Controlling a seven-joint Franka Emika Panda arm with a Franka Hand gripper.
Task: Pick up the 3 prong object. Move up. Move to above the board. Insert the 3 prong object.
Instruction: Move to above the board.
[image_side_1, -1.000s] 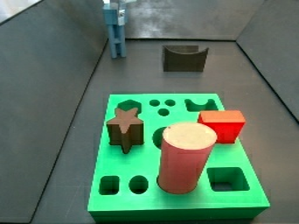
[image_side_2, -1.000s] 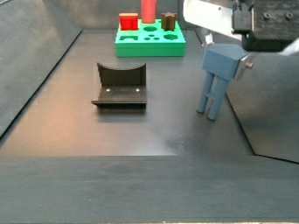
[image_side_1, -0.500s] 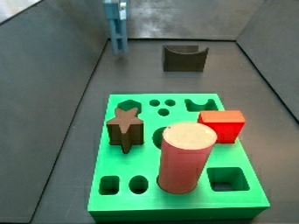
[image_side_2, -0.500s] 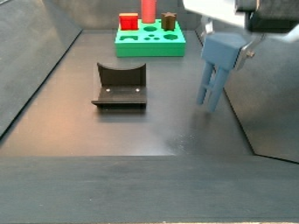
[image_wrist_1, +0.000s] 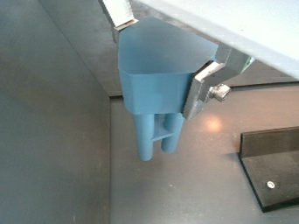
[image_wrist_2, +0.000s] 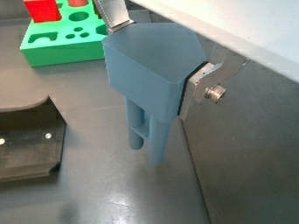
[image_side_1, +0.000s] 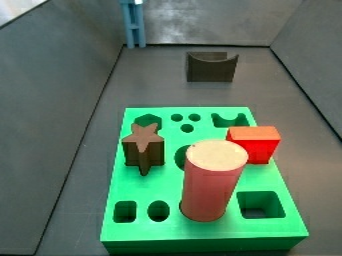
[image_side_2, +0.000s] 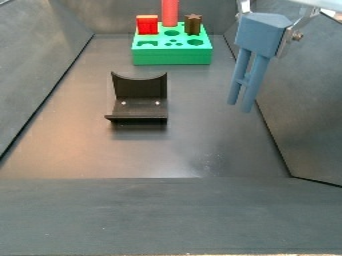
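The 3 prong object (image_side_2: 254, 52), a slim steel-blue piece with a wider head and narrow legs, hangs upright above the dark floor. It also shows in both wrist views (image_wrist_1: 156, 79) (image_wrist_2: 149, 70), and its legs show at the top edge of a side view (image_side_1: 131, 24). My gripper (image_wrist_1: 165, 48) is shut on its head, with silver fingers (image_wrist_2: 200, 83) on two opposite sides. The green board (image_side_1: 201, 215) with shaped holes lies well apart from it, also in a side view (image_side_2: 171, 50) and a wrist view (image_wrist_2: 52, 48).
A pink cylinder (image_side_1: 210, 180), a red block (image_side_1: 254, 143) and a dark star piece (image_side_1: 143, 145) stand in the board. A dark grey U-shaped block (image_side_2: 138, 97) lies on the floor off to one side of the object. Grey side walls (image_side_2: 307, 110) stand close beside the held object.
My gripper has risen with the 3 prong object, whose legs have left the floor. The gripper body has moved up mostly out of the side views.
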